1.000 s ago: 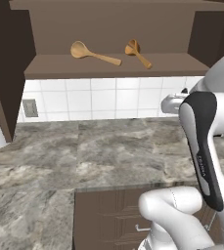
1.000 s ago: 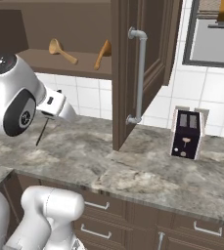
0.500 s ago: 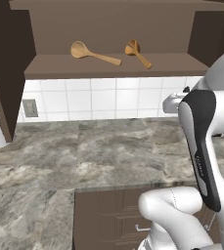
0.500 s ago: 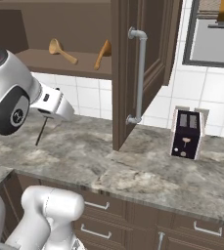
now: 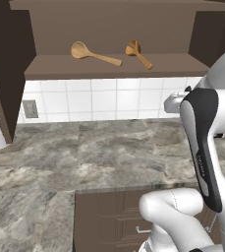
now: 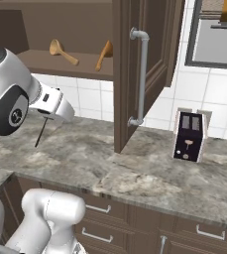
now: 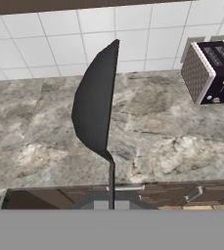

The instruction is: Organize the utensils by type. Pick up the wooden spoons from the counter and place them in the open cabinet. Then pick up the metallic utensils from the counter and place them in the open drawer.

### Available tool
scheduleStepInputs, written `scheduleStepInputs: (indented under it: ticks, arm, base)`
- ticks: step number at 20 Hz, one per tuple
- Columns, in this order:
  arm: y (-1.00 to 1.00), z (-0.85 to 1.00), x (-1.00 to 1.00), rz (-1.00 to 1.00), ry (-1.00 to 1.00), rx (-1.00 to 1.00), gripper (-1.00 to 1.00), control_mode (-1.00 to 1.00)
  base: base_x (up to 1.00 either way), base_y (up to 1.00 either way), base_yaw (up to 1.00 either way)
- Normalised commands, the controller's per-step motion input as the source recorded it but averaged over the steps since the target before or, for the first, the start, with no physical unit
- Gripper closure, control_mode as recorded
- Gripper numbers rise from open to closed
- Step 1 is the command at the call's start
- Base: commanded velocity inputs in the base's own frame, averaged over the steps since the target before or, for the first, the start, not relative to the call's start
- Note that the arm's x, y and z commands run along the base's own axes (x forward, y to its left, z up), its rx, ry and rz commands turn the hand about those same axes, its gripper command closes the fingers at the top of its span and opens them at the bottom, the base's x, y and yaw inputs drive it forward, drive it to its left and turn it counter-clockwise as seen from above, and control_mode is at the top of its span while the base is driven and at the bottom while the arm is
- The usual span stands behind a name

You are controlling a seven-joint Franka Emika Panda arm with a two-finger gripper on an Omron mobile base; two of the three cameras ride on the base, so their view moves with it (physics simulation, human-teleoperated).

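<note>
With its fingers pinched on the thin dark utensil (image 6: 40,133), the gripper (image 6: 49,115) should stay level and lower it squarely into the open drawer (image 5: 109,221) below the counter (image 5: 84,157) edge.

Kitchen: counter (image 6: 149,173), cabinets, toaster (image 6: 189,135).

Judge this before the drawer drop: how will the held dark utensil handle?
The dark utensil looks stiff: its thin handle hangs straight from the gripper. Probably light, being so slim. Pinched close to its broad head, its long handle may swing.
</note>
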Motion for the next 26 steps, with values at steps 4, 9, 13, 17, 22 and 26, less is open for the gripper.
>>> scheduleStepInputs:
  ticks: [4, 9, 13, 17, 22, 26]
  arm:
    - [0.0, 0.0, 0.0, 0.0, 0.0, 0.0, 1.0, -1.0]
    - [0.0, 0.0, 0.0, 0.0, 0.0, 0.0, 1.0, 1.0]
    - [0.0, 0.0, 0.0, 0.0, 0.0, 0.0, 1.0, 1.0]
    - [0.0, 0.0, 0.0, 0.0, 0.0, 0.0, 1.0, 1.0]
    - [0.0, 0.0, 0.0, 0.0, 0.0, 0.0, 1.0, 1.0]
    - [0.0, 0.0, 0.0, 0.0, 0.0, 0.0, 1.0, 1.0]
  base:
    - [0.0, 0.0, 0.0]
    - [-0.13, 0.0, 0.0]
    - [-0.61, 0.0, 0.0]
    - [-0.58, 0.0, -0.08]
    - [-0.47, -0.04, -0.15]
    - [-0.47, -0.11, -0.13]
